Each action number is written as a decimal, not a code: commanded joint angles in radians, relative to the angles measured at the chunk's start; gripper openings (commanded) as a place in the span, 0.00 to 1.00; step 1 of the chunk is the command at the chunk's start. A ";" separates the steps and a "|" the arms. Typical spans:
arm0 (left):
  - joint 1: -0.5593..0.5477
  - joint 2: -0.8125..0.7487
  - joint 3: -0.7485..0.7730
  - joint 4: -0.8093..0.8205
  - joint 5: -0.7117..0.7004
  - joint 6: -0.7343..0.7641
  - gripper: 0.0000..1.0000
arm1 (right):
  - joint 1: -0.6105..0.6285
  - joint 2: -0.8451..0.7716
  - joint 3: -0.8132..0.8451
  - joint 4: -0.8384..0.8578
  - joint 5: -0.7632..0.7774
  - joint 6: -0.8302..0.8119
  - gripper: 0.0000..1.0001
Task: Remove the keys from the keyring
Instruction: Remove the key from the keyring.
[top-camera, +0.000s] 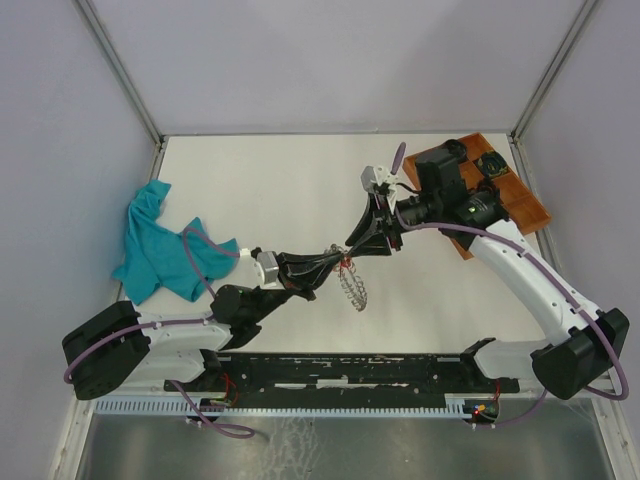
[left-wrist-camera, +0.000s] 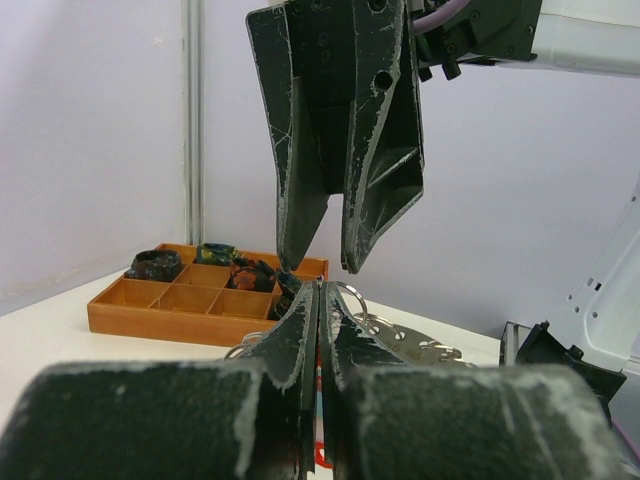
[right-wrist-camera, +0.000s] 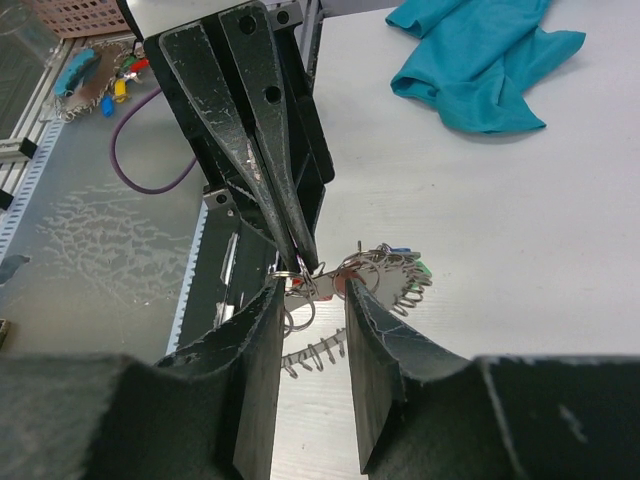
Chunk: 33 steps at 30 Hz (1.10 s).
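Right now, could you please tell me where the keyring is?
In the top view the keyring is mid-table, just right of centre. It is held at its top by the shut left gripper, with the open right gripper right beside that grip.

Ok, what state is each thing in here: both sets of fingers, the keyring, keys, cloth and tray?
left gripper: fingers shut, pinching the keyring at its top.
right gripper: fingers open, one on either side of a key, not clamped.
keyring: held by the left fingers, coil hanging down.
keys: bunched on the ring.
teal cloth: crumpled, lying loose.
wooden tray: some compartments filled, others empty.
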 joint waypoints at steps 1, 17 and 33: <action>0.005 -0.028 0.050 0.105 0.006 -0.028 0.03 | 0.029 -0.015 0.009 -0.017 0.020 -0.072 0.35; 0.003 -0.031 0.046 0.105 0.003 -0.047 0.03 | 0.048 -0.029 0.010 -0.044 0.054 -0.113 0.17; 0.005 -0.040 0.050 -0.028 0.026 -0.033 0.06 | 0.059 -0.044 0.078 -0.174 0.145 -0.192 0.01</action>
